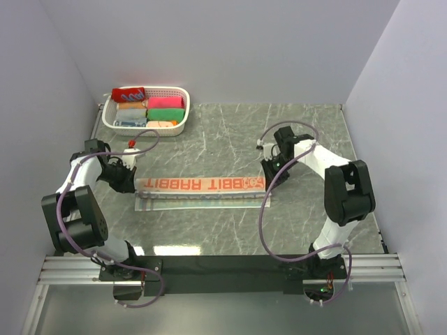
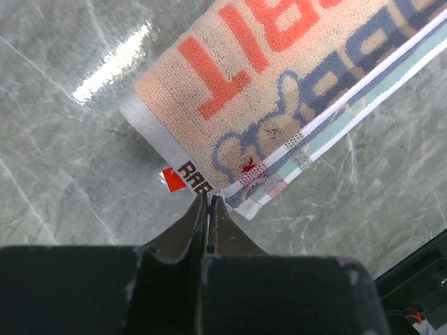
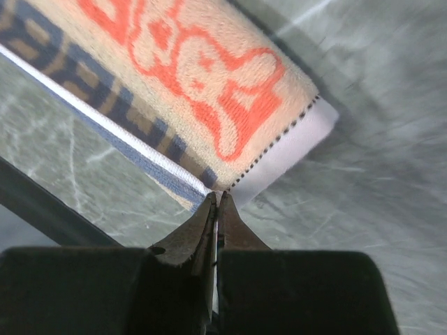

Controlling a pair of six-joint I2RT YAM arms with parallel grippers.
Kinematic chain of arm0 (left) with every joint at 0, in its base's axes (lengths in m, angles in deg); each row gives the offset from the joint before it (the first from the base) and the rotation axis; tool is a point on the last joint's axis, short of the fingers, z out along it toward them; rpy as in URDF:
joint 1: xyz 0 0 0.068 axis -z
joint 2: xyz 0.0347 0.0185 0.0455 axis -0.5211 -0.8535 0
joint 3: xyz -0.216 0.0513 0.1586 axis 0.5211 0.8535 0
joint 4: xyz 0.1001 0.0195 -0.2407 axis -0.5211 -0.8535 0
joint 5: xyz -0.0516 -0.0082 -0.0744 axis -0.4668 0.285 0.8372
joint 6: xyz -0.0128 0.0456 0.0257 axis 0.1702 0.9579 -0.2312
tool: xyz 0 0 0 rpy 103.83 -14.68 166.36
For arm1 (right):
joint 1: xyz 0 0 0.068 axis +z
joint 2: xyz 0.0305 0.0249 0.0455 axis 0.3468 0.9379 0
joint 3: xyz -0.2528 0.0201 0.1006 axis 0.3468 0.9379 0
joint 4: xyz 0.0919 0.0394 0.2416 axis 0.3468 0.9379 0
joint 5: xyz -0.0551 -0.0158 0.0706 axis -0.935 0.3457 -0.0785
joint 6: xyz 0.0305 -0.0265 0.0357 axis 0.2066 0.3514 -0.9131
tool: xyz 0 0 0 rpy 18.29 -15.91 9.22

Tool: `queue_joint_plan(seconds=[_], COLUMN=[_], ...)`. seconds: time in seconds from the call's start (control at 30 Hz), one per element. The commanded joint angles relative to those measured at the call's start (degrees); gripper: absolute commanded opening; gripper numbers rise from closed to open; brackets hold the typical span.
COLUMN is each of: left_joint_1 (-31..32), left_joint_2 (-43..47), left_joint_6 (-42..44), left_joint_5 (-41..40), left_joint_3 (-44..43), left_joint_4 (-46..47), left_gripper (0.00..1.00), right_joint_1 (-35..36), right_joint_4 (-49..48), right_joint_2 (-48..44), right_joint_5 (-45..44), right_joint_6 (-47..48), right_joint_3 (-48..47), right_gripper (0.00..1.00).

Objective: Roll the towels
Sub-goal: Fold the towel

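Cream towel (image 1: 202, 185) is lying as one long strip across the tabletop (image 1: 230, 139), near edge held up, lettering up, running between both arms. Left pincer (image 2: 211, 202) is clenching on its near left corner by the label. Right pincer (image 3: 218, 199) is clenching on the near right corner at the white hem. I'm reading this as unfolding the strip before the roll. I'm aiming for level, gentle pulls from both ends so the strip lies straight and the edge layers aren't fanning out, then laying the towel open wider. White basket (image 1: 140, 130) of rolled towels is sitting well apart, far left.
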Motion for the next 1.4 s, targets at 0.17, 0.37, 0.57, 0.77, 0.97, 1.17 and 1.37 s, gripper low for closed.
queue_joint_plan(seconds=[0.17,0.37,0.57,0.77,0.97,1.17,1.37], left_joint_1=[-0.3,-0.3,-0.3,-0.3,-0.8,-1.3,-0.4], left_joint_2=[-0.9,-0.8,1.1,1.6,2.0,4.3,1.1], left_joint_6=[0.5,1.4,1.0,2.7,9.7,9.6,-3.2], left_joint_5=[-0.2,0.2,0.8,1.1,0.8,6.8,9.2], left_joint_3=[1.5,5.1,6.0,3.2,2.5,-1.4,-4.5], left_joint_4=[2.4,3.0,3.4,0.6,-6.6,-11.3,-3.0], left_gripper=[0.01,0.01,0.01,0.01,0.30,0.48,0.51], right_joint_1=[2.9,2.9,2.8,2.7,2.6,2.2,2.1], right_joint_4=[-4.8,-5.5,-4.0,-1.8,0.6,2.4,1.0], right_joint_2=[4.9,6.5,3.6,1.4,0.0,-2.3,1.6], right_joint_5=[-3.7,-5.1,-4.3,-4.1,-4.0,-2.2,-2.0], right_joint_6=[-0.7,-1.5,-1.3,0.3,2.8,3.4,1.7], right_joint_3=[4.9,3.3,1.2,-0.9,0.5,-3.4,-8.8], right_gripper=[0.00,0.00,0.00,0.00,0.25,0.32,0.32])
